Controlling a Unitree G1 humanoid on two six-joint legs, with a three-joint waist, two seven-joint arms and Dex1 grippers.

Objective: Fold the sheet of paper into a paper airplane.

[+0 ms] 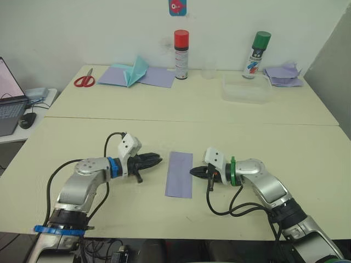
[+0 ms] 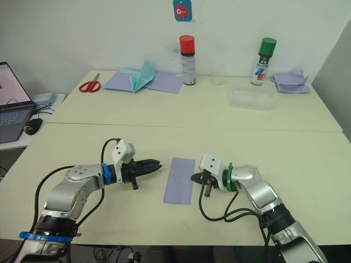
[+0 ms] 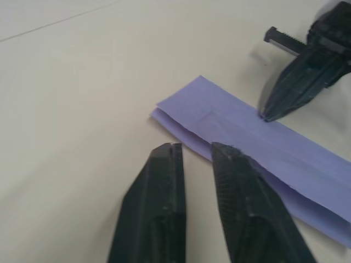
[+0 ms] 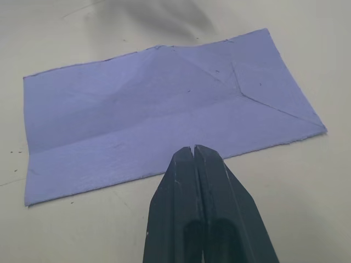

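No legible text on either spray can [image 1: 181, 53] or the wall sticker [image 1: 177, 7].

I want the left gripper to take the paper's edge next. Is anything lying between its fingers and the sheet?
Nothing visible does. Bare table lies between the left gripper and the sheet of paper. The right gripper, fingers together, is at the sheet's opposite edge.

- We see the sheet of paper [image 1: 180, 174], pale lavender, lying flat on the counter [image 1: 181, 118] near its front edge.
- It is folded into a narrow rectangle of layered paper, its long side running away from us.
- In the right wrist view, one lengthwise crease and diagonal creases at one end cross it.
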